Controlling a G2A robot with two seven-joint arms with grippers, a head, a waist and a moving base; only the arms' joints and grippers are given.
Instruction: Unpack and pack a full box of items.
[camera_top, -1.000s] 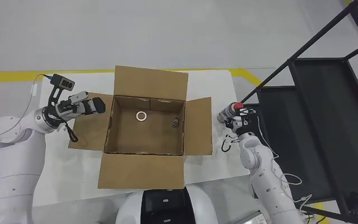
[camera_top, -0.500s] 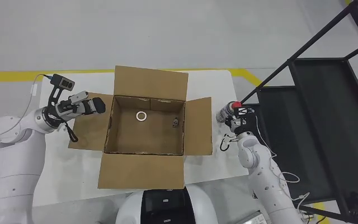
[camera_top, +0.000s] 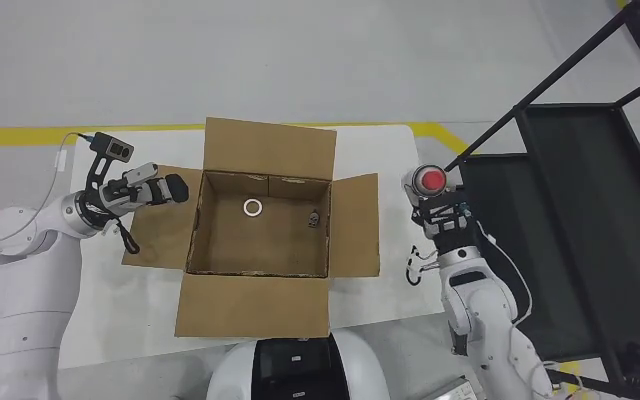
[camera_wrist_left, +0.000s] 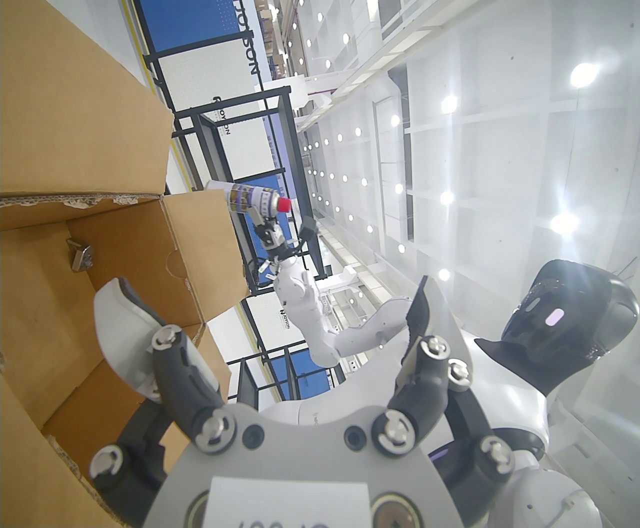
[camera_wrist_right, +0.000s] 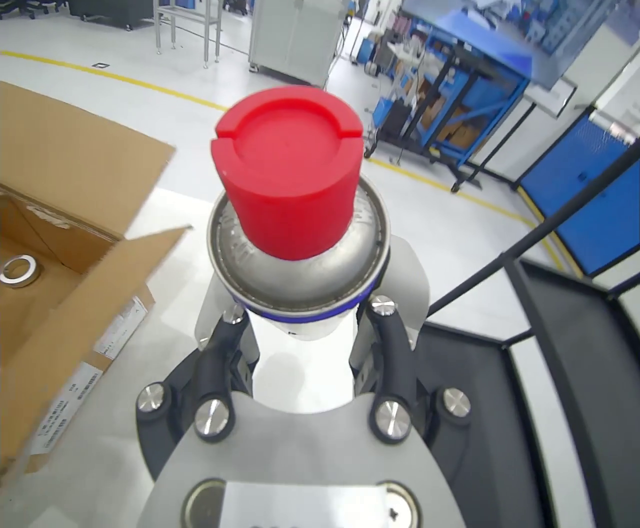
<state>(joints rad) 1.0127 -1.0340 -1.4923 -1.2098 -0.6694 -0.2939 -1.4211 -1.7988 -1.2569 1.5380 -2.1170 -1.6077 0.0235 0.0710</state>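
Because the right gripper (camera_top: 437, 205) holds the spray can (camera_top: 431, 181) end-on to the top camera, that view gives little more than its red cap (camera_top: 432, 180); the body below is hidden. The can sits at three o'clock from the cardboard box (camera_top: 258, 240), over the right edge of the table (camera_top: 395, 160). In the right wrist view the gripper (camera_wrist_right: 305, 320) is clamped around the can (camera_wrist_right: 295, 280) just under its metal shoulder, and the lower part of the can is covered by the jaws.

The left gripper (camera_top: 165, 188) is at nine o'clock from the box, above the side flap. In the left wrist view it (camera_wrist_left: 270, 320) is spread wide with nothing between its jaws.

On the box floor, a metal ring (camera_top: 253, 207) lies toward twelve o'clock and a small metal part (camera_top: 313, 217) toward two o'clock, possibly a clip or bracket. The wall nearest the robot hides whatever floor lies just behind it. A black rack (camera_top: 560, 200) at three o'clock is cut off by the picture's edge.

The can (camera_wrist_left: 247, 197) carries a coloured printed band, too small to read. White stickers (camera_wrist_right: 117, 325) on the box's outer side wall are blurred beyond reading.
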